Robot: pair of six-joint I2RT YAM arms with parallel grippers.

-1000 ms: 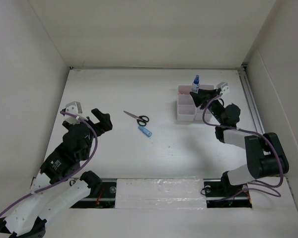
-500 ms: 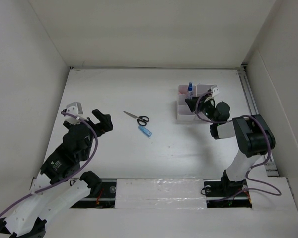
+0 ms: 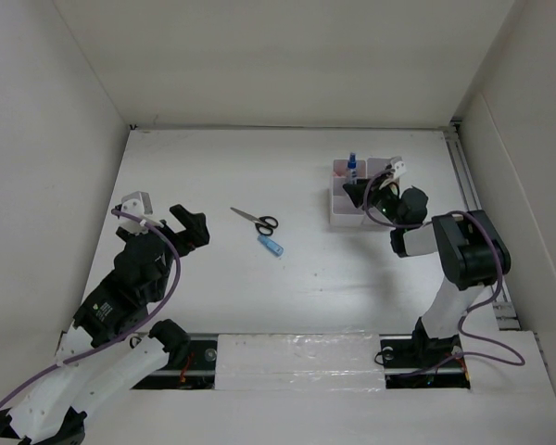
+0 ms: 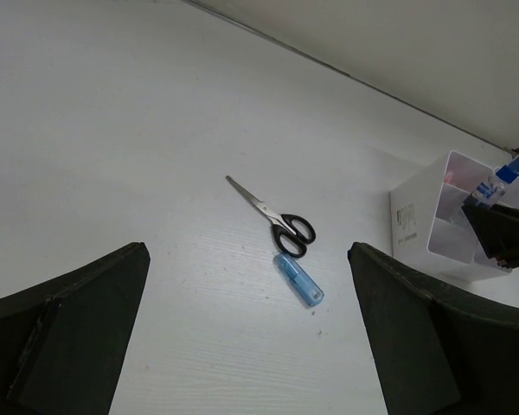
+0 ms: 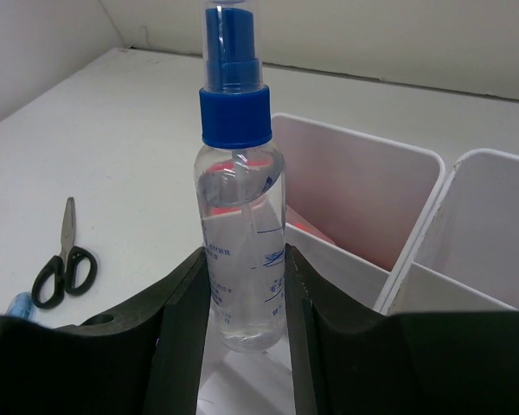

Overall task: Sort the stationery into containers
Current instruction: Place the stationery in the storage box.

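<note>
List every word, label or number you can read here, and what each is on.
No text is legible in any view.
Spray bottle: blue print on its lower front, too blurred to read.
White organiser: sticker with dark print on its side wall, too small to read.

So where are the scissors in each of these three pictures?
Top view: scissors lie left of centre.
Left wrist: scissors in the middle of the picture.
Right wrist: scissors at lower left, left of the spray bottle.
Shared landmark: the short blue tube lying by the handles.
</note>
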